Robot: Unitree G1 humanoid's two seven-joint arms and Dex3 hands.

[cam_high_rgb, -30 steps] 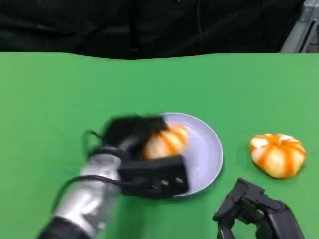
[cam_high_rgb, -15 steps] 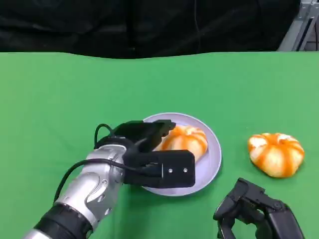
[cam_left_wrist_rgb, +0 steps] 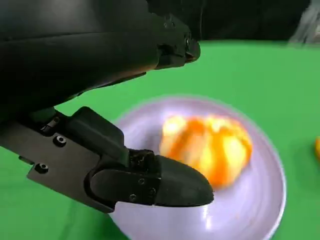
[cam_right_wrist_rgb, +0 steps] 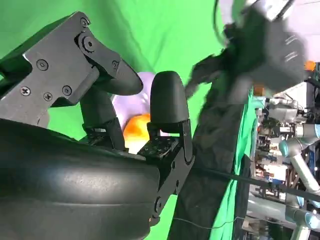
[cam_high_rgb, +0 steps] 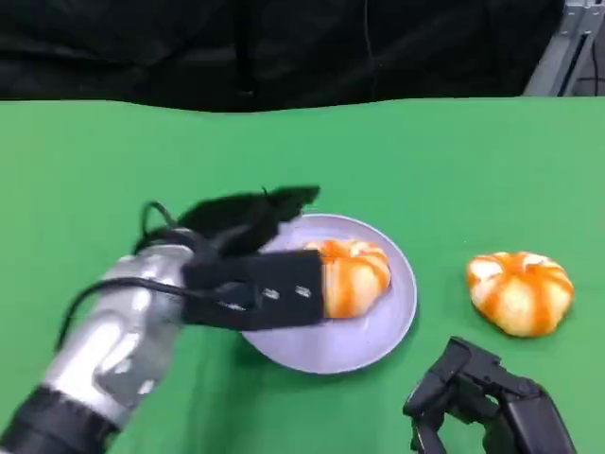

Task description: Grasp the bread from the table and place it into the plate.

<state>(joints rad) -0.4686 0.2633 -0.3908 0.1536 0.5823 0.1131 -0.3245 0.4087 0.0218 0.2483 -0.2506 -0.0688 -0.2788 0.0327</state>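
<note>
Orange-striped bread (cam_high_rgb: 352, 274) sitting on the lilac plate (cam_high_rgb: 392, 317), centre of the head frame, slightly right of plate middle. Looks fully supported by the plate, no overhang visible. Confirmed in the left wrist view: bread (cam_left_wrist_rgb: 210, 150) lying on the plate (cam_left_wrist_rgb: 260, 210), the nearest black fingertip (cam_left_wrist_rgb: 175, 185) overlapping its edge in the picture.

Left hand (cam_high_rgb: 248, 260) at centre-left of the head frame, over the plate's left edge, just beside the bread. Fingers spread apart, holding nothing as far as visible; picture blurred there, so contact at the bread's left side can't be ruled out from the head view alone. Wrist view suggests no grip.

Right hand (cam_high_rgb: 487, 402) low at lower right of the head frame, well apart from the plate. Fingers look loosely apart with nothing between them in the right wrist view (cam_right_wrist_rgb: 150, 115); no load seen.

Second bread (cam_high_rgb: 520, 291) on the green surface (cam_high_rgb: 95, 170), right of the plate, near the right hand, untouched.

Status, judged: placement of one bread done, release looks complete or nearly so. Left to do: pull the left hand clear of the plate without nudging the bread. If the task covers both pieces, second bread yet to be grasped and placed; room for it on the plate looks tight, near side free.
</note>
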